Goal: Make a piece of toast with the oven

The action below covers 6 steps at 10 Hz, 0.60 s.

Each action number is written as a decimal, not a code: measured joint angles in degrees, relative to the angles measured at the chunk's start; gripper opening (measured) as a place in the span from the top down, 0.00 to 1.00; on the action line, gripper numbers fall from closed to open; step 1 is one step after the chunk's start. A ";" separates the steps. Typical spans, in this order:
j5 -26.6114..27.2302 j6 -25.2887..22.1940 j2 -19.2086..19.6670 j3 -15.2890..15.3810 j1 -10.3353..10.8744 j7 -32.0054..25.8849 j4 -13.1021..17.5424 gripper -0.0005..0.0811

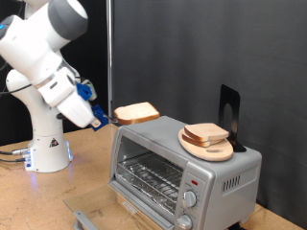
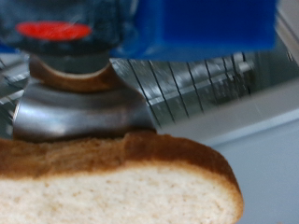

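A handle fills the jaws: the gripper (image 1: 108, 119) is clamped on a metal spatula with the piece of toast (image 1: 137, 113) on it, held in the air above the oven (image 1: 182, 163). Two more slices lie on the wooden plate (image 1: 219, 151) atop it.

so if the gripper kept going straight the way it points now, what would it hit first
Probably the top of the oven. The gripper, holding the spatula with the piece of toast on it, points toward the exterior view's right; depth is unclear.
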 joint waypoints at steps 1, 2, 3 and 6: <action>-0.76 -0.04 1.63 -1.00 -0.69 -1.78 1.26 0.54; -1.34 -0.02 3.32 -1.86 -1.36 -2.79 2.52 0.54; -1.85 -0.04 5.08 -2.64 -2.02 -3.05 3.84 0.54; -1.99 -0.75 8.04 -3.45 -2.69 -3.13 6.14 0.54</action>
